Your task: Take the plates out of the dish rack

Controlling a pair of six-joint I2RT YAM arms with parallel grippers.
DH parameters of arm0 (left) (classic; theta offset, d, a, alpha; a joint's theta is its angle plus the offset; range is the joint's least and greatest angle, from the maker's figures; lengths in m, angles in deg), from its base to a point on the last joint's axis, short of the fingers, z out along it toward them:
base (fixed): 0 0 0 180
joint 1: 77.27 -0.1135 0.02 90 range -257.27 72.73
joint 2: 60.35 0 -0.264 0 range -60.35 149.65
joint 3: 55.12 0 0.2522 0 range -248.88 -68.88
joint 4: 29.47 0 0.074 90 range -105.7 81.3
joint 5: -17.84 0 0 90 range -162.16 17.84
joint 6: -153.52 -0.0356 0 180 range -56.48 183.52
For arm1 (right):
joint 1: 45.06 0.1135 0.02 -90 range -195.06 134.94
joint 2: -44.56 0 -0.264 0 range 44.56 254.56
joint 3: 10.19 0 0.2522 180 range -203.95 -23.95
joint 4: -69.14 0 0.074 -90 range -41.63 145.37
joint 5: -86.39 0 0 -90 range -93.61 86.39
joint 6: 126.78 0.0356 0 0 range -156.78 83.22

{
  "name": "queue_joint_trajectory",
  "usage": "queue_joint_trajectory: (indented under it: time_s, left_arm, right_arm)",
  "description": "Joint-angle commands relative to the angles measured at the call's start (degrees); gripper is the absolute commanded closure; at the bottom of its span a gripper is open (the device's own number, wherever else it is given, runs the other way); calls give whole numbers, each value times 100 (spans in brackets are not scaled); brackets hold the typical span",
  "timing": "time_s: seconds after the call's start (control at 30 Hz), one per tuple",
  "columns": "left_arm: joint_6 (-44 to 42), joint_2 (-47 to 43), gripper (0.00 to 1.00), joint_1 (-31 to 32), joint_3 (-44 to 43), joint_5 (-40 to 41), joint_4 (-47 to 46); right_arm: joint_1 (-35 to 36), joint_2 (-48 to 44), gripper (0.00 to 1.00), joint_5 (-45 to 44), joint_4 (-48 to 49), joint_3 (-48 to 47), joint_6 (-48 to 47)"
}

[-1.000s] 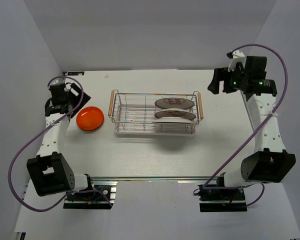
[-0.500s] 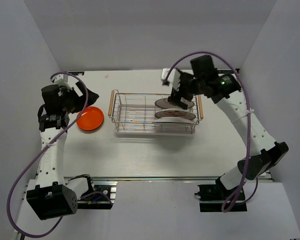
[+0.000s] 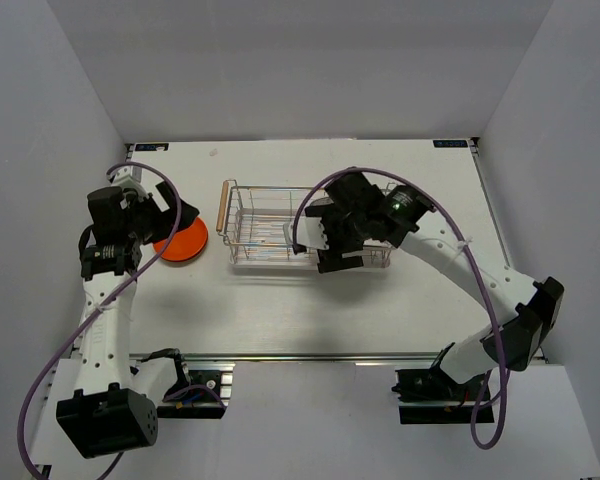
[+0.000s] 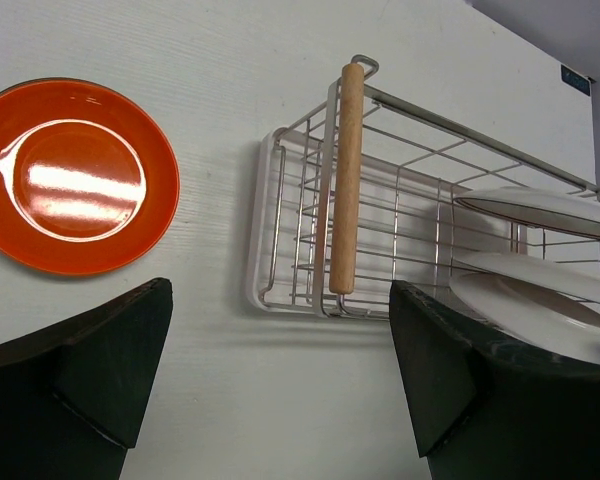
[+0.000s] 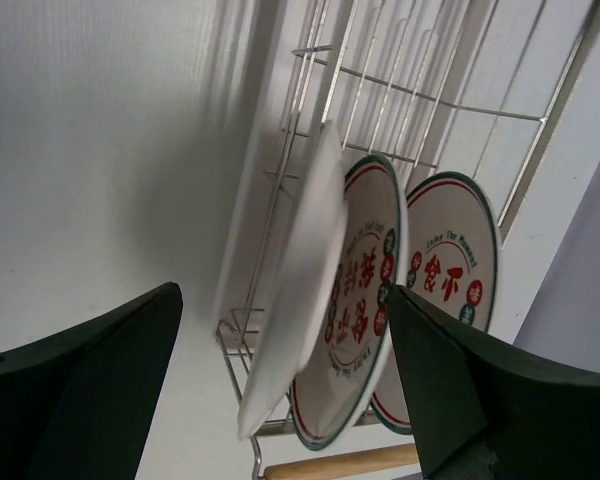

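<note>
White, red-lettered plates (image 5: 365,290) stand on edge in the chrome wire dish rack (image 4: 345,180), a red-orange plate (image 4: 75,175) flat on the surface (image 4: 230,60) beside it, left claw (image 4: 280,335) and right claw (image 5: 280,300) both spread.

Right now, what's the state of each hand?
Left hand: open, holding nothing.
Right hand: open, holding nothing, close to the plates in the dish rack.

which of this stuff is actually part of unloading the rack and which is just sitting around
Part of the job: dish rack, white plates standing in it, orange plate lying flat on the table.

Just there: purple cables on the arms, metal rail at the table's near edge.
</note>
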Motion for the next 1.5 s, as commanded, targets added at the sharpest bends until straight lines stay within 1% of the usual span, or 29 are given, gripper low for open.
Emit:
queue_joint_trajectory:
  time_s: [0.0, 0.03, 0.2, 0.23, 0.3, 0.33, 0.43, 0.5, 0.6, 0.63, 0.77, 0.87, 1.1, 1.33, 1.43, 1.47]
  left_arm:
    - [-124, -140, 2, 7, 70, 132, 5]
    - [-107, -131, 2, 7, 61, 150, 14]
    - [-107, -79, 2, 7, 105, 176, 5]
    - [-107, -87, 2, 7, 105, 202, 14]
    - [-115, -114, 2, 7, 114, 272, 14]
    - [-115, -131, 2, 7, 123, 299, 22]
    - [-98, -158, 2, 7, 149, 395, -13]
    - [-115, -158, 2, 7, 132, 413, 31]
    - [-124, -149, 2, 7, 105, 501, 84]
    - [-124, -149, 2, 7, 114, 536, 84]
    - [-115, -114, 2, 7, 123, 650, 84]
    - [-176, -26, 2, 7, -35, 642, 198]
    - [-186, -105, 2, 7, 0, 703, 146]
    - [-168, -105, 2, -46, 61, 747, 110]
    - [-168, -114, 2, -46, 61, 809, 119]
    - [-168, -122, 2, -46, 61, 800, 111]
  right_arm:
    - [193, -121, 12, -701, 223, 292, -55]
    - [228, -112, 15, -1007, 303, 345, -11]
    - [290, -173, 25, -1063, 497, 547, 33]
    - [308, -191, 28, -1124, 619, 626, 51]
    - [299, -208, 31, -1238, 743, 715, 103]
    - [308, -209, 37, -1352, 848, 785, 121]
    - [273, -200, 44, -1501, 997, 847, 147]
    - [264, -173, 44, -1572, 1077, 926, 139]
    - [273, -138, 49, -1687, 1244, 1022, 174]
    - [273, -147, 52, -1730, 1262, 1023, 174]
    - [255, -147, 56, -1836, 1306, 1022, 157]
    - [272, -147, 64, -1915, 1297, 1005, 156]
    - [273, -208, 80, -2047, 1262, 900, 69]
    - [273, -244, 88, -2117, 1166, 733, 7]
    - [273, -279, 91, -2039, 1060, 532, 7]
    - [281, -288, 93, -1951, 1034, 461, -2]
